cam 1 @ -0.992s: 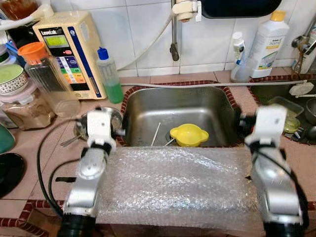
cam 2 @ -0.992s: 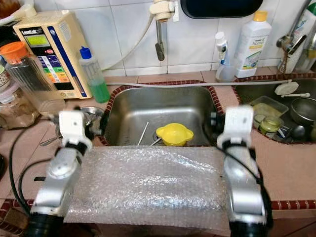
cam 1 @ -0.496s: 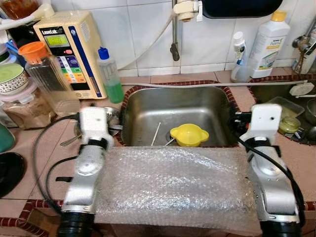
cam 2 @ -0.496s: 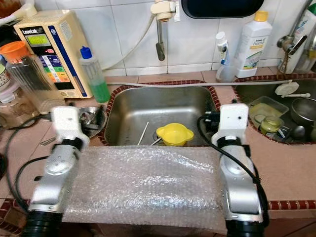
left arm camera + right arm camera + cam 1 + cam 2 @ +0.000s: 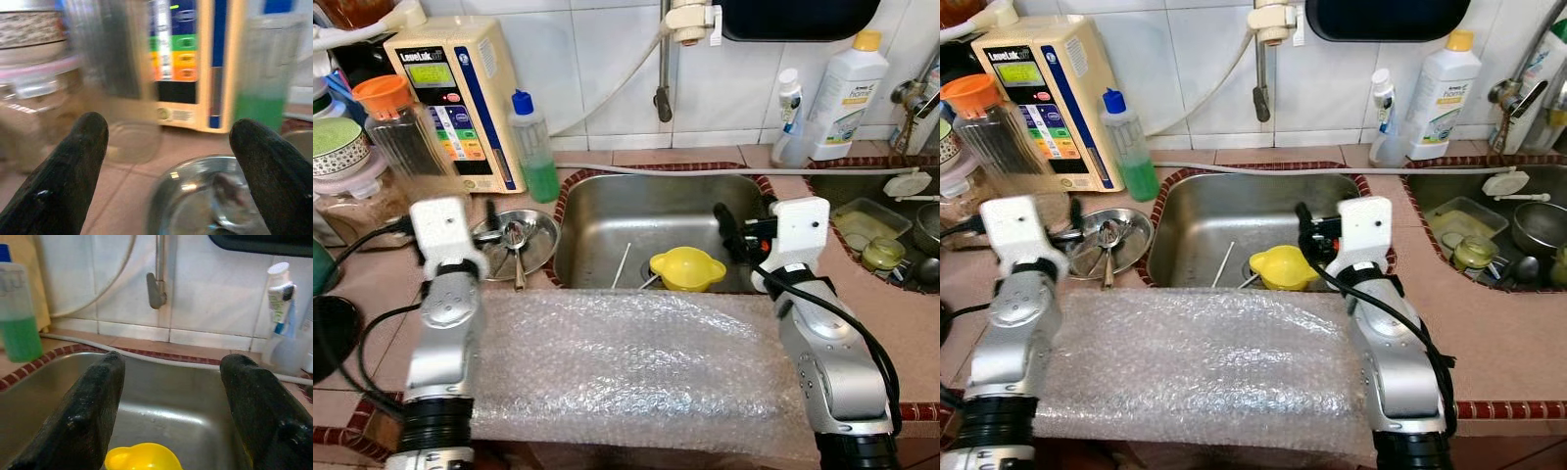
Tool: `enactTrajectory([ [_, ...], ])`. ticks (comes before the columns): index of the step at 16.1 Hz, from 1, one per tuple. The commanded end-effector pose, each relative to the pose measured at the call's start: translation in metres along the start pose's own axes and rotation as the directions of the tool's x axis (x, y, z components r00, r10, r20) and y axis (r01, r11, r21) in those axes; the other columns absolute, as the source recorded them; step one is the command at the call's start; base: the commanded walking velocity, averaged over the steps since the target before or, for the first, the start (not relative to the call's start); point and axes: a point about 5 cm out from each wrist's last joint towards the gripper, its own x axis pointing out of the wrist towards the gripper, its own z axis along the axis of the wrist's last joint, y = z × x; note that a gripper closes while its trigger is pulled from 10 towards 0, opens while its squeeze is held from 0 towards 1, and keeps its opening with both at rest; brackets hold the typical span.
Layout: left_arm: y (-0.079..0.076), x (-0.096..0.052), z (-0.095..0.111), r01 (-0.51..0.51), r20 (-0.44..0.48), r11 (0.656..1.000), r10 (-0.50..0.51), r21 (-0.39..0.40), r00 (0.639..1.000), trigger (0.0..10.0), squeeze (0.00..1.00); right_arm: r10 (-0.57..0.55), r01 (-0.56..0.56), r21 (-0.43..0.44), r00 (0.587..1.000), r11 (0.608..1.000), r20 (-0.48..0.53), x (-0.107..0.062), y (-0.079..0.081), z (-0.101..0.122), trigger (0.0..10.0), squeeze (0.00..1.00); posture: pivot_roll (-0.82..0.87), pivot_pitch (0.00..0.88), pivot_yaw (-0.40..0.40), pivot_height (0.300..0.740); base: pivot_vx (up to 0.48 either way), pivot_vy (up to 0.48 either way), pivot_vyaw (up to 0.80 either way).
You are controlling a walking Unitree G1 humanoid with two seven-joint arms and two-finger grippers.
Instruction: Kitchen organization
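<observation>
A yellow bowl with two small handles (image 5: 688, 267) lies in the steel sink (image 5: 646, 211), beside a thin metal rod (image 5: 622, 265). My right gripper (image 5: 726, 231) hangs open over the sink's right side, just above and to the right of the bowl, with nothing between its fingers. The right wrist view looks past the black fingers (image 5: 83, 416) at the yellow bowl (image 5: 144, 458) below. A steel plate holding spoons (image 5: 516, 242) sits on the counter left of the sink. My left gripper (image 5: 489, 213) is open at the plate's left edge, empty. The left wrist view has the plate (image 5: 210, 196) between its fingers.
Bubble wrap (image 5: 636, 362) covers the front counter edge. A cream water machine (image 5: 450, 88), a green-liquid bottle (image 5: 534, 147) and jars (image 5: 396, 127) line the left. The tap (image 5: 664, 59) hangs over the sink. Bottles (image 5: 847, 83) and a second sink with dishes (image 5: 876, 230) are at right.
Both arms have swung left. The left gripper went from the sink's left rim to the steel plate. The right gripper went from the sink's right rim to over the basin.
</observation>
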Motion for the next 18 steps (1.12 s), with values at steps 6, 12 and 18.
enactTrajectory([
  [6, 0.024, -0.019, -0.008, -0.104, -0.042, 0.985, 0.099, -0.136, 0.994, 10.0, 0.00, 0.166, -0.166, 0.034, 0.986, 0.986, -0.006, 0.000, 0.019, 0.003, 10.0, 0.00, 0.07, 0.000, 0.052, 0.740, 0.000, 0.000, 0.00],
  [12, 0.015, -0.030, -0.026, -0.110, -0.143, 0.951, 0.070, -0.290, 0.987, 10.0, 0.00, 0.404, -0.404, 0.070, 0.915, 0.912, 0.020, -0.007, 0.050, 0.009, 10.0, 0.00, 0.08, 0.000, 0.042, 0.740, 0.000, 0.000, 0.00],
  [18, 0.003, -0.022, -0.032, -0.090, -0.198, 0.908, 0.009, -0.408, 0.980, 10.0, 0.00, 0.493, -0.492, 0.072, 0.870, 0.868, 0.008, -0.016, 0.053, 0.010, 10.0, 0.00, 0.05, 0.000, 0.053, 0.740, 0.000, 0.000, 0.00],
])
